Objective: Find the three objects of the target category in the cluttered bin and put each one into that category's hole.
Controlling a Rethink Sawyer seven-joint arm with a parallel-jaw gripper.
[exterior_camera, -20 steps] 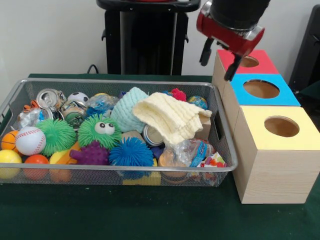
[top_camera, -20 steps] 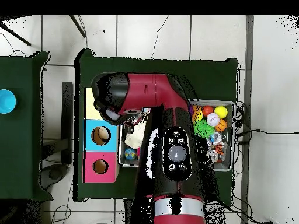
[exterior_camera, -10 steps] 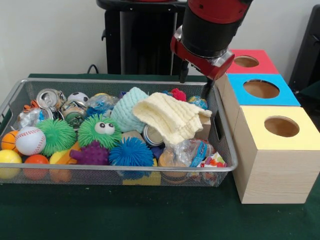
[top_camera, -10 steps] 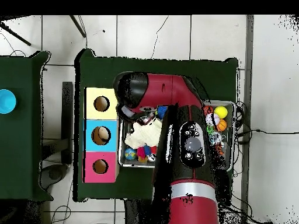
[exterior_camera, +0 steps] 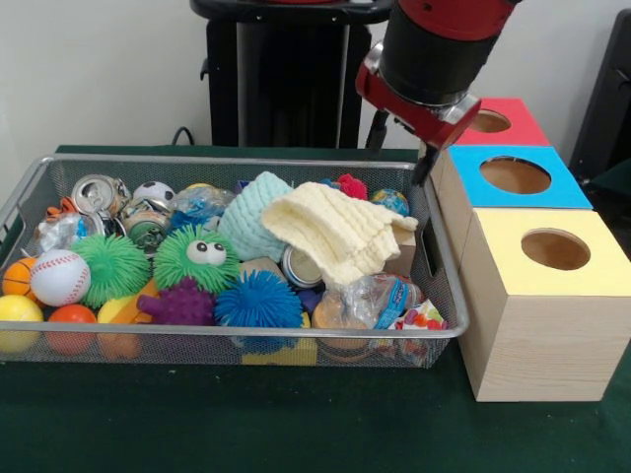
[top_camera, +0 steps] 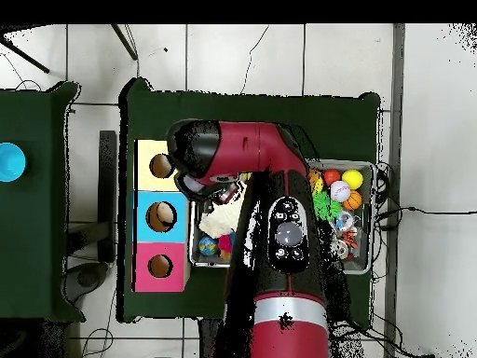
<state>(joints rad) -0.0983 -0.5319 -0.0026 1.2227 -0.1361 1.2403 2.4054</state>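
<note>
Above the bin's (exterior_camera: 446, 296) far corner, the empty gripper (exterior_camera: 399, 156), fingers spread, has swung back toward the boxes (exterior_camera: 532, 296); nothing is sorted yet.

Mixed materials: wire mesh, wood, knit cloth, rubber, metal, plastic.
Bin (exterior_camera: 439, 258) is silvery metal mesh with a smooth rim. Boxes (exterior_camera: 540, 325) have pale matt wood sides and flat painted tops. Cream cloth (exterior_camera: 340, 229) is ribbed knit, soft and matt; teal cloth (exterior_camera: 248, 212) is knit too. Spiky balls (exterior_camera: 258, 301) look rubbery and bristly; the purple one (exterior_camera: 180, 303) is knobbly. Baseball (exterior_camera: 59, 276) is matt with red stitching. Cans (exterior_camera: 97, 193) are shiny dented metal. Bottle (exterior_camera: 370, 299) is clear crinkled plastic. Arm (exterior_camera: 439, 49) has a glossy red and black shell. Counter (exterior_camera: 246, 419) is covered in dark green matt cloth.
</note>
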